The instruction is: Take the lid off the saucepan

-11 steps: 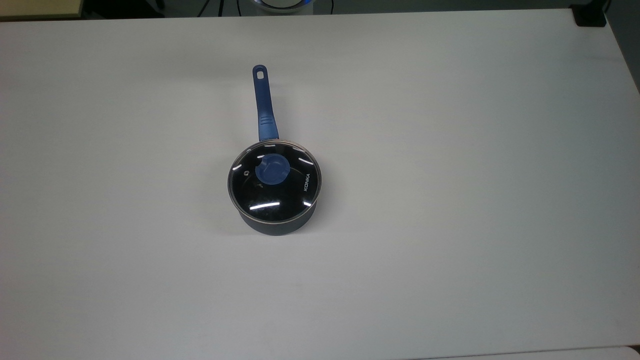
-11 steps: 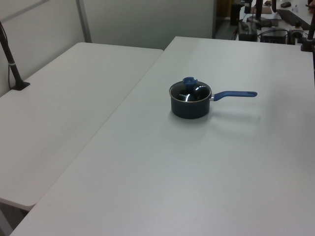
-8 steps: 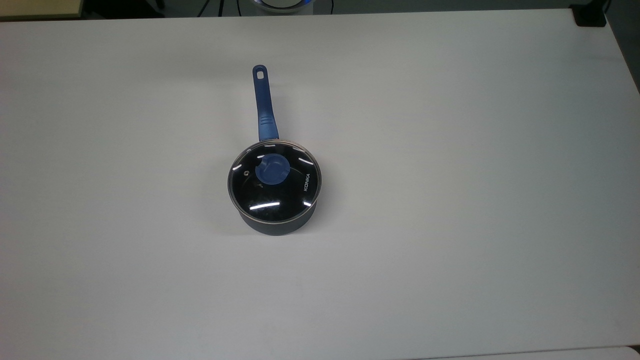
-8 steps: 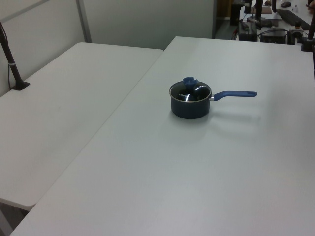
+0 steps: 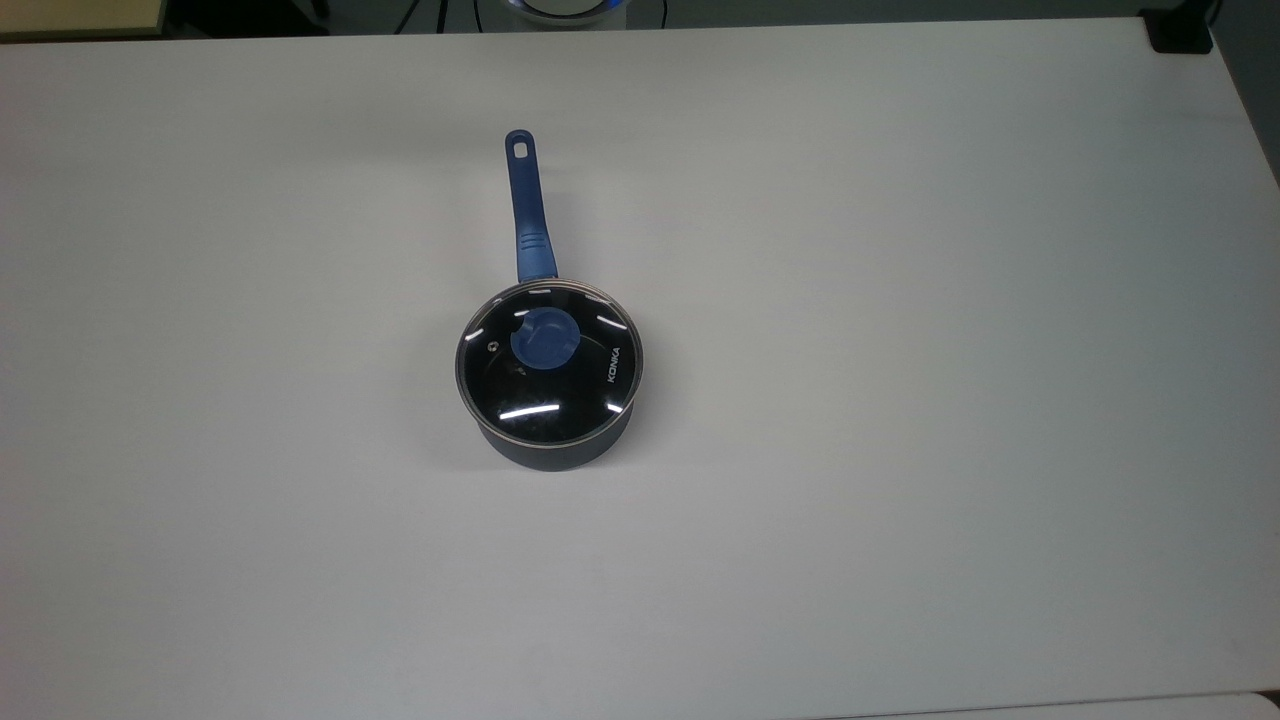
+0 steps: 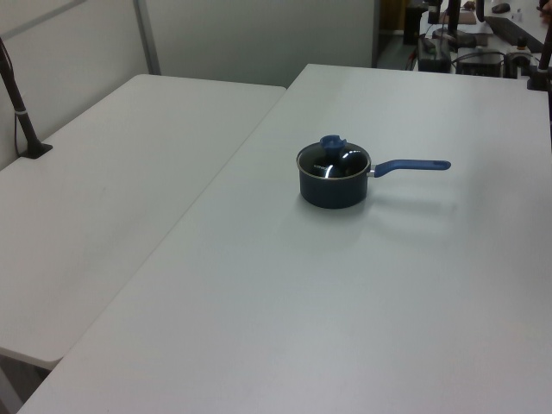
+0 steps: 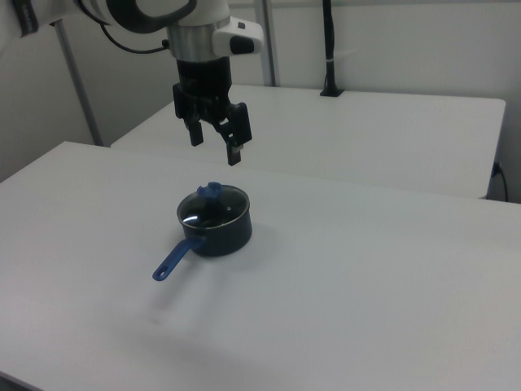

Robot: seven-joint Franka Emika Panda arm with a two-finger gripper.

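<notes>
The lid (image 5: 549,372) is sitting flat on the saucepan (image 5: 553,452), closing its whole mouth, with its thin steel rim lying on the pot's edge all the way round. Its blue knob (image 5: 544,338) is standing up at the middle. In the top view the white "KONKA" lettering (image 5: 613,364) is running along the glass on the top view's right, and the small steam vent (image 5: 491,344) is sitting near the rim on the top view's left. Bright streaks of light are glinting off the glass.

The saucepan is resting upright on the white bench (image 5: 900,400), a little toward the top view's left of the bench's middle. Its long blue handle (image 5: 527,207) is pointing toward the top edge of the top view, with the hanging hole at the far end. In the left view the handle (image 6: 410,166) is reaching toward the left view's right; in the right view it (image 7: 172,261) is pointing down toward the right view's lower left.

The claw (image 7: 216,148) is hanging in the air in the right view, above the saucepan (image 7: 218,232) and well apart from the lid (image 7: 213,205). Its two dark fingers (image 7: 234,152) are pointing downward, spread apart with a clear gap between them, and they are gripping nothing. The white arm (image 7: 175,16) is carrying it from the right view's upper left.

A second white bench (image 6: 112,198) is standing alongside the first, on the left view's left, with a dark post (image 6: 19,112) clamped at its far edge.
</notes>
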